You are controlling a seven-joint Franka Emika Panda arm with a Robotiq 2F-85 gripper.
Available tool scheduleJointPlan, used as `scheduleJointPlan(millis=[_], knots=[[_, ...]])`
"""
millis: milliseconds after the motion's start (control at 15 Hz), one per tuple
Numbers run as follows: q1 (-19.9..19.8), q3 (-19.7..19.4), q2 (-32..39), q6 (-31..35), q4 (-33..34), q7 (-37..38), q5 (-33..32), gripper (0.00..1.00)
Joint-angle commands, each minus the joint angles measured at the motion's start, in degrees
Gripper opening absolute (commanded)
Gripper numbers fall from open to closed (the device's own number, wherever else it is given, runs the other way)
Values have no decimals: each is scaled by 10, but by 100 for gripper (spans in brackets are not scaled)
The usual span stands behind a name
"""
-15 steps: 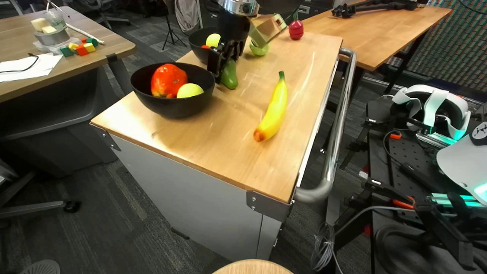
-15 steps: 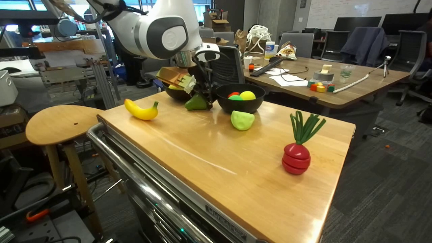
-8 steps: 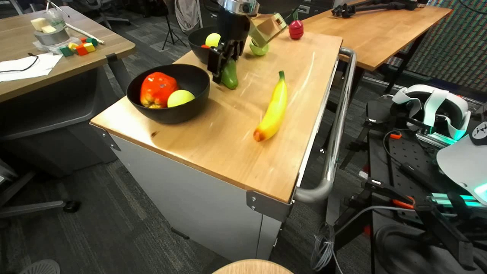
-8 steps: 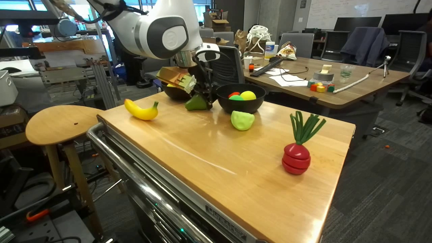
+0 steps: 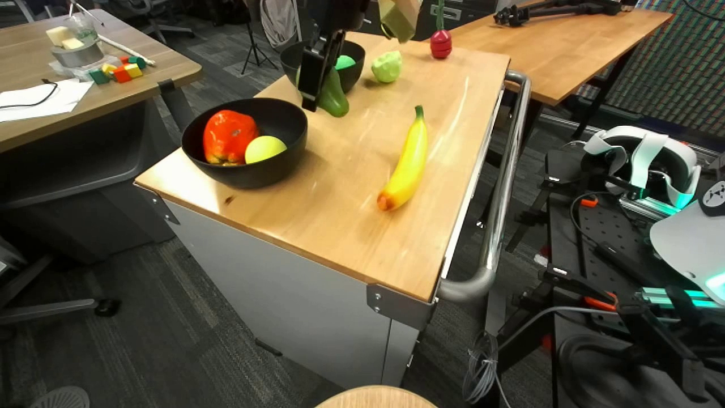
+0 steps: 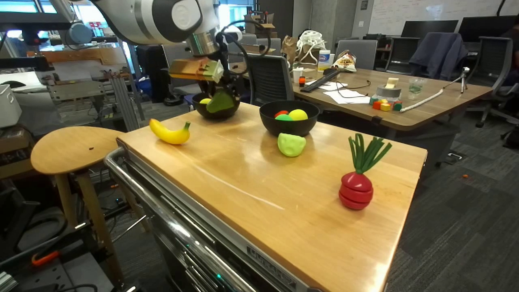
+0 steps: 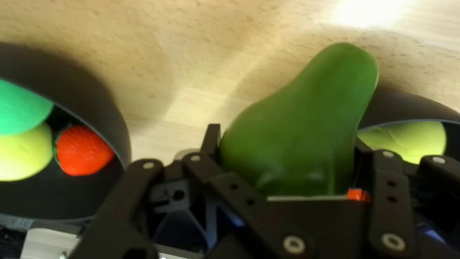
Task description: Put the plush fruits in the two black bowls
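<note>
My gripper (image 5: 317, 73) is shut on a dark green pear-shaped plush fruit (image 7: 298, 118), held raised above the table between the two black bowls. The fruit also shows in both exterior views (image 5: 333, 101) (image 6: 221, 101). One black bowl (image 5: 243, 177) holds a large red fruit (image 5: 229, 136) and a yellow one (image 5: 265, 149); its rim shows beside my right finger in the wrist view. The other black bowl (image 6: 290, 129) holds a green, a yellow and a red fruit. A yellow banana (image 5: 405, 161), a light green piece (image 6: 291, 145) and a red beet-like one (image 6: 355, 190) lie on the table.
The wooden cart top (image 6: 251, 174) has a metal handle rail (image 5: 504, 187) along one side. A second table (image 6: 405, 93) with papers and blocks stands beyond the bowls. A round stool (image 6: 77, 148) stands by the cart's end.
My gripper has lifted the dark green fruit off the table and moved it toward the bowl with the red and yellow fruits. That bowl has slid slightly away, toward the cart's corner.
</note>
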Motion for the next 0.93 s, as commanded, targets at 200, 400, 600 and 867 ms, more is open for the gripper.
scheduleJointPlan(millis=[200, 400, 600, 867], knots=[[15, 42, -37, 27, 3, -62, 25, 47], [12, 52, -18, 23, 30, -94, 42, 47], [11, 49, 6, 19, 57, -108, 37, 47], [8, 47, 30, -3, 79, -99, 38, 47]])
